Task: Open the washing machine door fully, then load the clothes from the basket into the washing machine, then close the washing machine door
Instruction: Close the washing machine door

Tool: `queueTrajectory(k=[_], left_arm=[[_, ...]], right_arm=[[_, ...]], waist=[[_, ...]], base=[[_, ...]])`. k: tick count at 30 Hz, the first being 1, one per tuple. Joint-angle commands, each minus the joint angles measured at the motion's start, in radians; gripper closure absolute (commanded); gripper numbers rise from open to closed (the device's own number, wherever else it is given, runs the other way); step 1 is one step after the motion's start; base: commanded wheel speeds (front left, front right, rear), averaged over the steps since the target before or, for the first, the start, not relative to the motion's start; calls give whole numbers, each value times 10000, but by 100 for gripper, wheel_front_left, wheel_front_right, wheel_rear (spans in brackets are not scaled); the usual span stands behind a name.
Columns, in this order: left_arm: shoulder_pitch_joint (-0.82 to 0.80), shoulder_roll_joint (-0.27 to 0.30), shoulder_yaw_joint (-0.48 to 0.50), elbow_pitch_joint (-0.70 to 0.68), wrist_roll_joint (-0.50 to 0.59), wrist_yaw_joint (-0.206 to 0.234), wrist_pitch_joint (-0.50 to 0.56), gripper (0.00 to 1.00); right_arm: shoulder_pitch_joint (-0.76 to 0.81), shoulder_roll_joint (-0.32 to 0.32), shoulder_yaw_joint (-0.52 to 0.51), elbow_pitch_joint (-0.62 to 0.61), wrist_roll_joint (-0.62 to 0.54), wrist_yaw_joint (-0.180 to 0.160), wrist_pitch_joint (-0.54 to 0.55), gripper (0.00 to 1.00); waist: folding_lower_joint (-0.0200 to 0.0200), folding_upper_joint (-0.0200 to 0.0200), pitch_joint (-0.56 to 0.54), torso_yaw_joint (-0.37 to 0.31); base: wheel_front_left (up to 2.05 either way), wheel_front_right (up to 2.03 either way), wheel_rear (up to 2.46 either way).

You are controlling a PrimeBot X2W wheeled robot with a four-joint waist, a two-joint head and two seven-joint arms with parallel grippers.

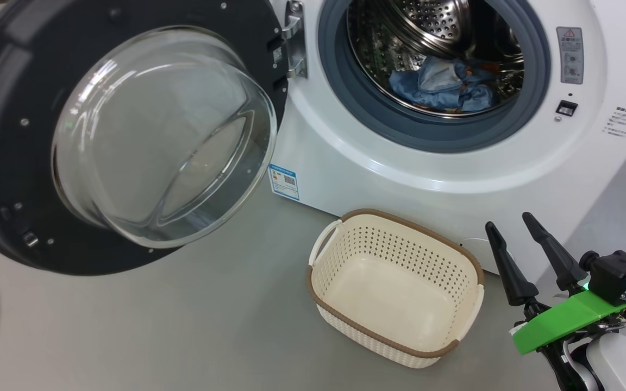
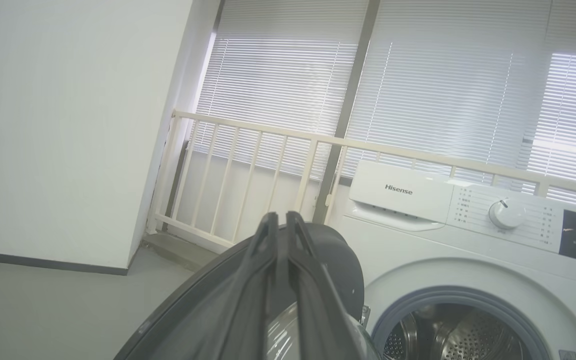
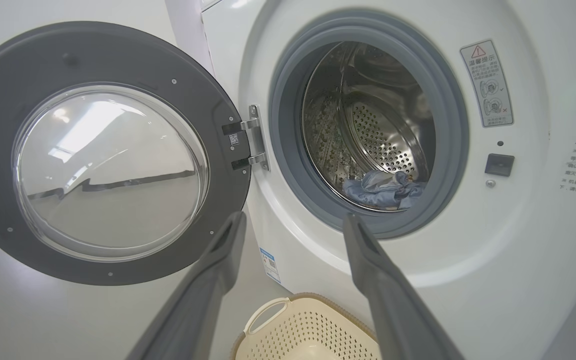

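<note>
Beside the basket (image 1: 400,255), head view shows the right gripper (image 1: 508,221) wide; left wrist view, the left gripper (image 2: 281,216) closed.

Grey brand word "Hisense" on the white plastic drawer front (image 2: 403,205) of the big white front-loading washing machine (image 2: 403,250). Right of the drum opening, grey rectangular warning sticker (image 3: 486,83) with red triangle and Chinese print. Low on the front, small blue label sticker (image 1: 284,181), print too small to read.
</note>
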Motion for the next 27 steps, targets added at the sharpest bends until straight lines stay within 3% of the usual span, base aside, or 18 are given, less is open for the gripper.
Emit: queueTrajectory(k=[1,7,13,21,27], left_arm=[[-629,565,569,-209,-283,-70,101,100],[-2296,968,1943,1121,-2923,-297,1030,100],[-3454,1278,3135,3528,-4857,-121,1865,100],[-4025,1730,4585,6857,-6225,-37,2003,100],[-4166,2201,4867,8509,-6390,-134,2098,100]], right_arm=[[-43,-213,114,-254,74,73,-82,0],[-144,-366,263,-254,83,73,-82,0],[-419,-550,481,-209,65,73,-82,0],[-582,-817,560,-140,61,73,-82,0],[-730,-1082,778,-207,146,73,-57,0]], waist=[[0,0,51,-98],[0,0,268,-417],[0,0,617,-849],[0,0,899,-1453],[0,0,1101,-1802]], base=[[0,0,0],[0,0,0],[0,0,0],[0,0,0],[0,0,0]])
